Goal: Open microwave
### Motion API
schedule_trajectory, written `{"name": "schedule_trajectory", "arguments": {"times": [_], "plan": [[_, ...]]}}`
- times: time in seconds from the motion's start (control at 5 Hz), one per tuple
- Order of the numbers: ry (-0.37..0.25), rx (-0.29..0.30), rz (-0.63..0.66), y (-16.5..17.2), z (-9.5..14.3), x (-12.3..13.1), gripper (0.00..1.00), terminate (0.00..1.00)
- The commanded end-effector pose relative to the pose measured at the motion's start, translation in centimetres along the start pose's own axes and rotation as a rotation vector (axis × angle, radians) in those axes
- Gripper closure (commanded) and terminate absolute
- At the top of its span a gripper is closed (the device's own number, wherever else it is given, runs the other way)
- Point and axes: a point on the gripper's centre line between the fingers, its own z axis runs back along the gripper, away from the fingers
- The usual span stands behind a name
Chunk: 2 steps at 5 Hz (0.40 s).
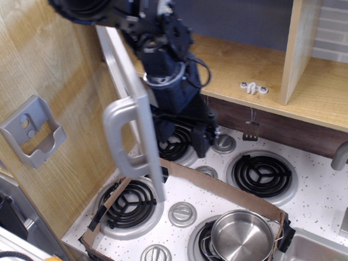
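Foreground: a steel pot (242, 237) is seen on the near right burner of the toy stove top (320, 198), with a cardboard tray (225, 189) lying over the near burners.
Left wall: a small grey bracket (32, 131) is fixed to the wood panel, well apart from the door.
Microwave door (134, 106): the door of the microwave is swung far out toward the camera and is seen nearly edge-on, hinged at the far upper left against the wood wall; the opening is judged largely done.
Handle (123, 139): a chunky grey vertical loop is mounted on the free near edge of the door.
Gripper (183, 136): the dark gripper is placed just right of and behind the door, above the far left burner (173, 143); nothing is seen held in it, and how far the jaws stand apart cannot be told from this angle.
Handling: the door is judged light, rigid moulded plastic turning on a simple hinge, so little force should be needed; the smooth surface may be slippery.
Hold point: the handle loop, or the free edge beside it, is judged best, being farthest from the hinge.
Background: a wooden shelf (265, 71) with a small white fitting (252, 88) is seen at the far right.
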Motion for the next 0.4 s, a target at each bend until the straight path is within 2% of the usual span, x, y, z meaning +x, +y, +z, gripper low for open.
{"name": "schedule_trajectory", "arguments": {"times": [0.0,0.2], "plan": [[-0.053,0.002,-0.017,0.59,0.26,-0.65,0.0,0.0],[-0.053,0.002,-0.017,0.59,0.26,-0.65,0.0,1.0]]}}
